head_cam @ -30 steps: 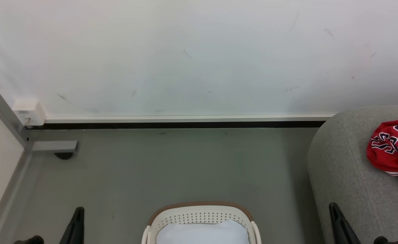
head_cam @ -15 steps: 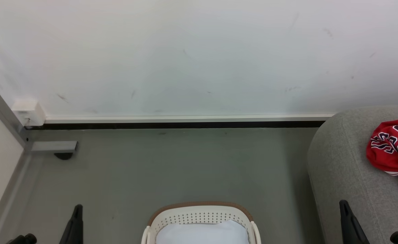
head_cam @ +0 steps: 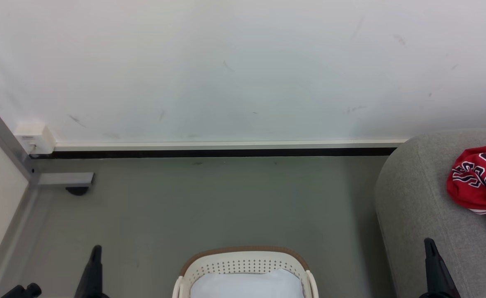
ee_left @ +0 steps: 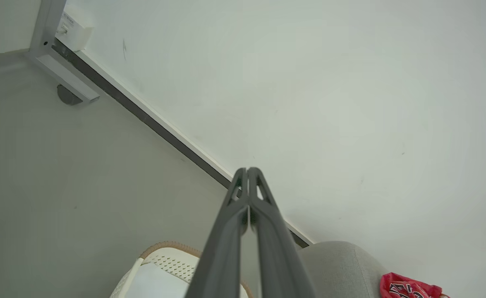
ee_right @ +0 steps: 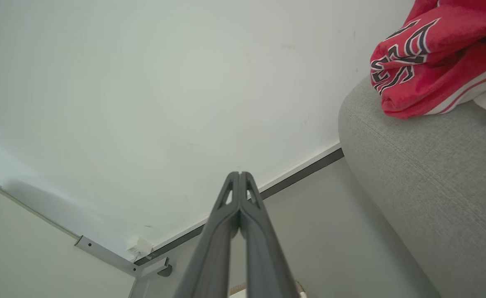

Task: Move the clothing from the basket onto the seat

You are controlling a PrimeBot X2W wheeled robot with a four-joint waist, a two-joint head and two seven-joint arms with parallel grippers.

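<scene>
On the grey seat (head_cam: 416, 207), at the right, the red clothing (head_cam: 476, 182) is heaped, perhaps two garments. The basket (head_cam: 245, 258) is set on the floor (head_cam: 226, 198) between the left tool (ee_left: 247, 170) and the right tool (ee_right: 240, 174), each clenched on nothing.

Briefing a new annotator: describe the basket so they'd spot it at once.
Start at the white wall, then come down the grey floor to the head view's bottom edge. The basket stands there, left of the big grey seat. It alone is cream plastic with rows of small round holes and a brown rim, white cloth lying inside.
</scene>
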